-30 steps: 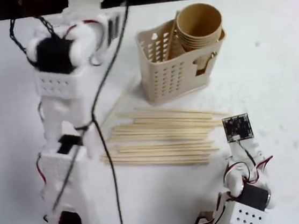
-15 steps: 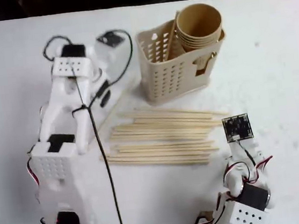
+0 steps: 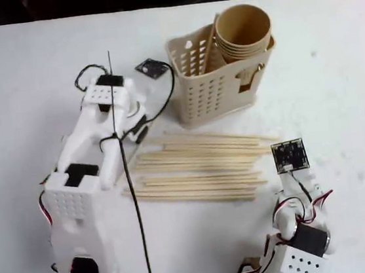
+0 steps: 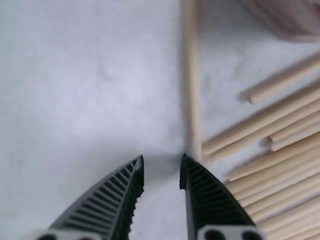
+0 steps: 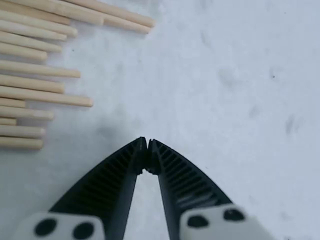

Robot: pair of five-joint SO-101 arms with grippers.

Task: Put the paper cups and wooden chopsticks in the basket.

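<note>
Left gripper (image 4: 162, 159): your left wrist view has the two fingers apart, nothing between them, over bare worktop (image 4: 75, 75).
Lone chopstick (image 4: 190, 75): lies apart from the pile; its end is just beside one fingertip of the left gripper. Whether they touch, you cannot tell.
Right gripper (image 5: 148, 142): your right wrist view has the tips closed together, nothing held, over bare worktop, near the stick ends.
Chopsticks (image 3: 199, 167): loose pile lying flat mid-worktop, on the near side of the basket. The wrist views give you the ends of the pile, the high view its whole spread.
Basket (image 3: 207, 91): perforated, beige, upright, toward the far edge; the high view gives it to you.
Paper cups (image 3: 243, 31): nested stack, in the basket's right end, rim above the basket wall.
Stick in basket (image 3: 211, 41): one leaning inside, just beside the cups.
Left arm (image 3: 98, 152): stretched along the pile's left side; in the high view its body covers the fingers.
Right arm (image 3: 298, 229): at the near edge, right of the pile.
</note>
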